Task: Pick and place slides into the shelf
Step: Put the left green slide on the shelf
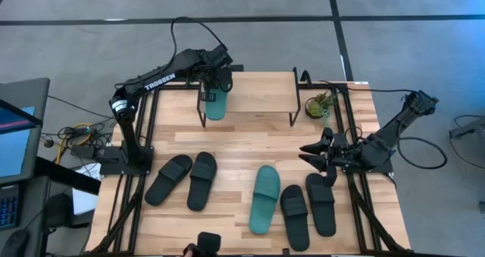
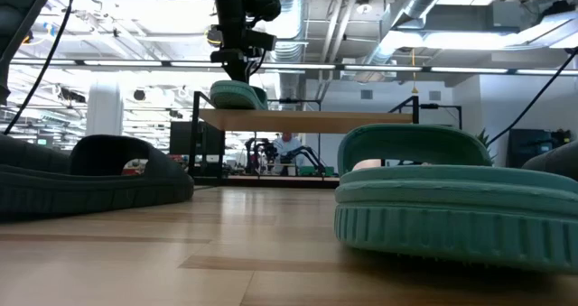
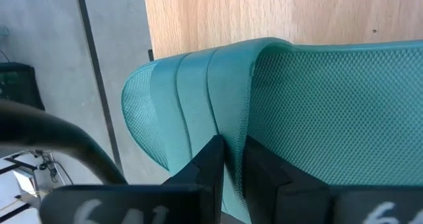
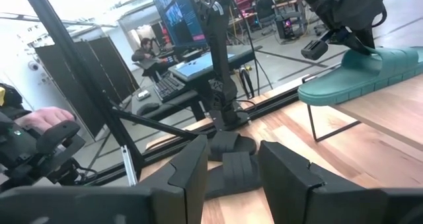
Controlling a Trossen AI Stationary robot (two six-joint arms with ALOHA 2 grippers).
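Landmark: the small low shelf [image 1: 254, 98] with a light wooden top board on thin black legs, at the far middle of the wooden bench [image 1: 250, 147].
Left gripper [image 1: 216, 86]: over the shelf's left end, jaws pinched narrow on the strap of a teal-green ribbed rubber slide [image 1: 216, 105]; the left wrist view shows the strap [image 3: 211, 92] squeezed between the two dark fingers [image 3: 213, 161].
Held slide: resting on the shelf's top board at its left end, heel hanging over the near edge; in the low view it sits on the board [image 2: 237, 96], and whether its full weight is down I cannot tell.
Right gripper [image 1: 318, 157]: waiting well to the near right of the shelf, jaws part open, holding nothing.
Second teal-green slide [image 1: 264, 199]: flat on the bench, near side of the shelf, slightly right of its middle.
Black slide pair, left [image 1: 182, 180]: on the bench, near side of the shelf, below its left end.
Black slide pair, right [image 1: 308, 206]: on the bench, near and right of the shelf, just beside the second teal slide.
Small potted plant [image 1: 321, 105]: just beside the shelf's right end.
Progress: early. One slide of six is at the shelf and not yet released; five lie on the bench.
Left to do, by my judgement: let go of the teal slide, then bring its mate and both black pairs.
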